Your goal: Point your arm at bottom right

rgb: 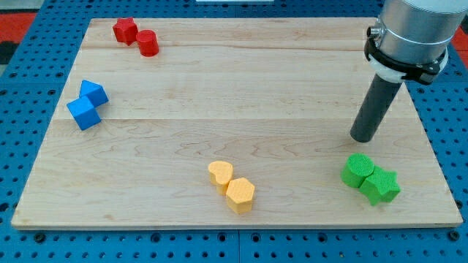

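My tip [362,136] rested on the desk [219,102] toward the view's right, just above the green blocks [370,179], apart from them. No claw existed to spread or pinch. The bottom right corner lay beyond; the light, stiff blocks would probably slide if nudged.

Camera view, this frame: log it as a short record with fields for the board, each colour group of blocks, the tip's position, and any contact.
board: wooden board on a blue pegboard
red blocks: star-like block and cylinder, view's top left, touching
blue blocks: cube and triangular block, view's left edge, touching
yellow blocks: heart-like block and hexagon, view's bottom centre, touching
green blocks: rounded block and star, view's bottom right, touching
my tip: just above the green pair
contact: none visible; a narrow gap to the green blocks
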